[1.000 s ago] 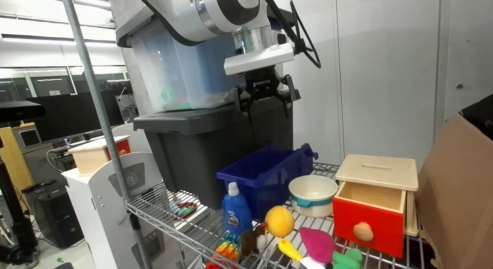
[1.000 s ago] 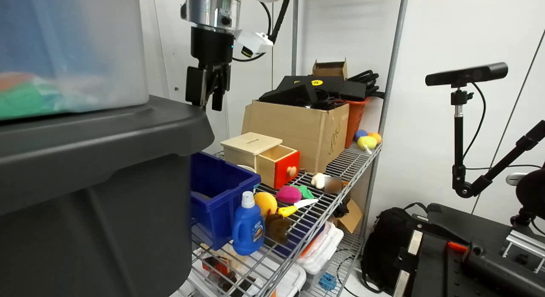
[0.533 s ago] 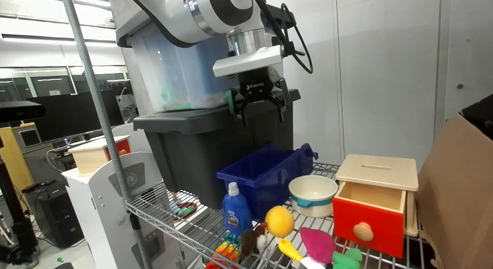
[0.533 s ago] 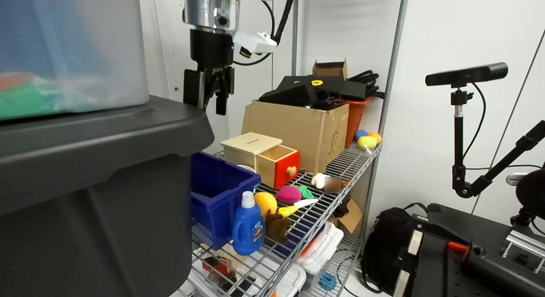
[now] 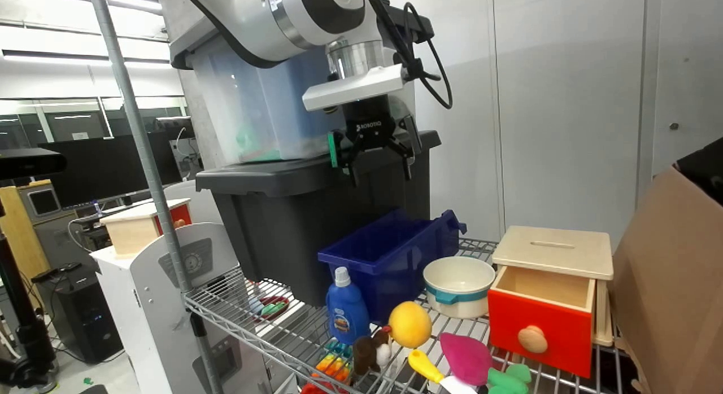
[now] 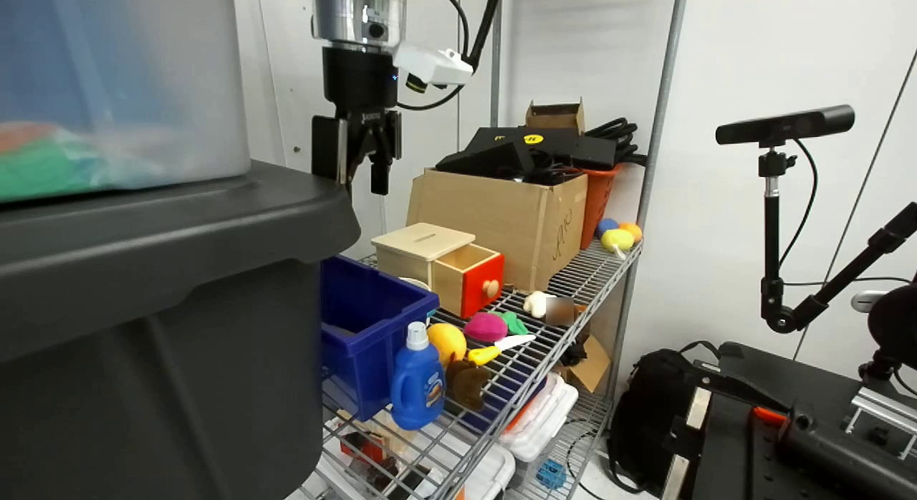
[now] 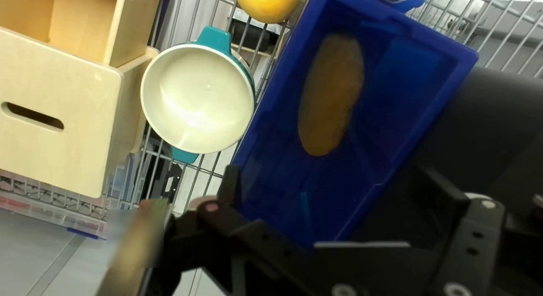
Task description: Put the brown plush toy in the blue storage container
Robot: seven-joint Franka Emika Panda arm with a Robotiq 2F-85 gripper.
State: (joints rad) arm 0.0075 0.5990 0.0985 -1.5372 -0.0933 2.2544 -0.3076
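The blue storage container [image 5: 390, 258] is a deep-blue open bin on the wire shelf. It shows in both exterior views [image 6: 387, 328] and fills the middle of the wrist view [image 7: 271, 101]. A tan-brown, long rounded lump, which fits the brown plush toy [image 7: 331, 96], lies inside the bin. Only a small dull patch of it shows in an exterior view [image 6: 337, 329]. My gripper [image 5: 381, 171] hangs high above the bin and apart from it, beside the dark grey tub. Its fingers stand wide apart with nothing between them, also in the wrist view [image 7: 335, 181].
The dark grey tub [image 5: 316, 236] stands against the bin, with a translucent tub [image 5: 265, 100] on it. A blue bottle [image 5: 345, 309], yellow ball [image 5: 410, 324], dark brown-and-white toy [image 5: 370, 351], white bowl [image 5: 458, 281] and wooden drawer box [image 5: 551, 292] stand nearby.
In an exterior view my gripper has moved left and slightly down, and has turned a little. It stays open. The bin and shelf objects have not moved.
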